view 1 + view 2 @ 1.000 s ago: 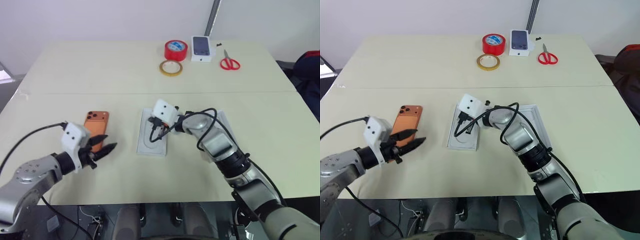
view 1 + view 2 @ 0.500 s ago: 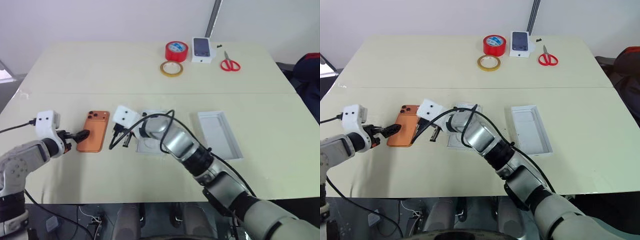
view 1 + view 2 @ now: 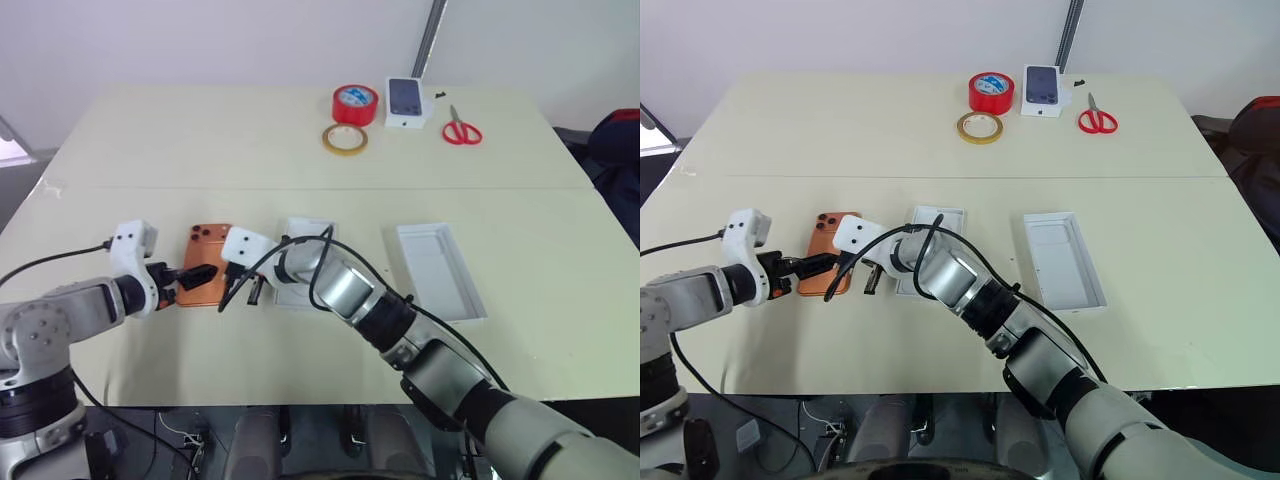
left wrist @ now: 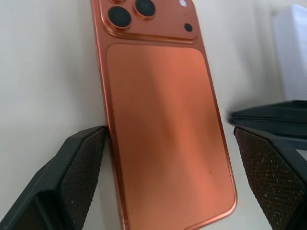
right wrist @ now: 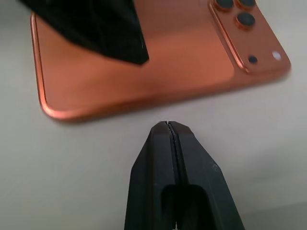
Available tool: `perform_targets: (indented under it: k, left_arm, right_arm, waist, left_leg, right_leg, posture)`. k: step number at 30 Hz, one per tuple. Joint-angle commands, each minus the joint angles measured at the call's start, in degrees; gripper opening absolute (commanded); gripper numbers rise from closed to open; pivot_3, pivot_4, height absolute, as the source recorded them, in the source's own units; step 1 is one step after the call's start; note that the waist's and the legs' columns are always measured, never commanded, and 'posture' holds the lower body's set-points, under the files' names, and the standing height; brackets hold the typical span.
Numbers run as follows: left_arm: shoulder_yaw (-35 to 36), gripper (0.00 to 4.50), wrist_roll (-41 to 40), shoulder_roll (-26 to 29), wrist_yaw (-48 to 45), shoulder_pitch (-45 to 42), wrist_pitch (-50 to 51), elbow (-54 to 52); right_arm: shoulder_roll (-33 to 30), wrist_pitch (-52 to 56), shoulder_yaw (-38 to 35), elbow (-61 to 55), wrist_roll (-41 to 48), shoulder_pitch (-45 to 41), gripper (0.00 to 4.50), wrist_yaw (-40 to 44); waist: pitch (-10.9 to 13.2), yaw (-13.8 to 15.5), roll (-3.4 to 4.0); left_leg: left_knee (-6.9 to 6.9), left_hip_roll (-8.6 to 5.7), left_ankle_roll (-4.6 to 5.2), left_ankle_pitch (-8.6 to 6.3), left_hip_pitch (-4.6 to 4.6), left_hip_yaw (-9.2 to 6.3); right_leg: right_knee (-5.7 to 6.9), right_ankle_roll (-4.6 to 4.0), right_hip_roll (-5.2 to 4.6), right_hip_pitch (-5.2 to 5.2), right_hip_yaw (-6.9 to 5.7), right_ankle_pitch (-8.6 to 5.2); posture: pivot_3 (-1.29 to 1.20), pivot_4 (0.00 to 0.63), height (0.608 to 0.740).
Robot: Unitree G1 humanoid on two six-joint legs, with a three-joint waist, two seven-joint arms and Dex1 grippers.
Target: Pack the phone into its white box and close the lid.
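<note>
The orange phone (image 3: 207,258) lies back up on the table, left of centre, its camera lenses at the far end. My left gripper (image 4: 170,136) is open, and its fingers (image 4: 72,177) stand on either side of the phone's near end, close to its edges. My right gripper (image 5: 168,128) is shut and empty, its tips on the table just off the phone's right long edge (image 3: 250,293). The lid (image 3: 438,268) lies inner face up to the right. The white box is hidden from me.
A white moulded insert (image 3: 310,232) lies right of the phone, partly under my right arm. At the table's far edge sit a red tape roll (image 3: 352,102), a yellow tape ring (image 3: 344,139), a small white box picturing a dark phone (image 3: 405,100) and red scissors (image 3: 462,130).
My left gripper has opened, rolled and come down around the phone's near end. My right gripper, still shut, has swung left from the insert to the phone's right edge.
</note>
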Motion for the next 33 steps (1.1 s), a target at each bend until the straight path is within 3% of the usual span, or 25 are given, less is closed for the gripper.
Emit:
perform_targets:
  k: [1,17,23,33]
  left_arm:
    - [-1.02,4.45,-2.67,-4.27,-1.34,-0.55,5.18,-0.46]
    - [6.27,4.45,-6.62,-9.89,1.76,-4.35,5.94,1.39]
    - [5.43,4.45,-8.15,-9.92,3.92,-3.91,5.94,0.92]
    - [10.86,4.45,-5.45,-10.12,6.88,-4.58,5.94,3.28]
  right_arm:
    - [0.04,-0.36,-0.39,-2.88,-0.38,-0.2,0.0,0.64]
    - [-0.03,0.1,-0.44,-3.86,-1.22,0.8,0.0,1.8]
    - [0.17,0.04,-0.47,-3.95,-1.44,0.95,0.0,1.98]
    - [0.07,0.36,-0.46,-4.67,-1.6,1.26,0.0,2.19]
  waist:
    - [-0.04,0.04,-0.01]
    - [-0.1,-0.01,-0.03]
    - [-0.1,-0.4,-0.03]
    - [-0.1,-0.53,-0.03]
  left_leg:
    - [0.0,0.01,0.01,-0.02,0.06,-0.03]
    - [0.01,0.02,0.02,-0.01,0.04,-0.11]
    - [-0.01,0.02,0.03,-0.01,0.03,-0.09]
    - [-0.02,0.03,0.02,-0.02,0.02,-0.09]
  right_leg:
    - [0.0,-0.11,-0.01,0.08,-0.01,-0.08]
    - [0.03,-0.16,-0.1,0.07,-0.02,-0.11]
    - [0.03,-0.14,-0.09,0.03,-0.02,-0.1]
    - [0.03,-0.16,-0.06,0.0,-0.02,-0.11]
  posture:
    - [0.0,0.15,0.74]
    - [0.0,0.15,0.74]
    - [0.0,0.15,0.74]
    - [0.0,0.15,0.74]
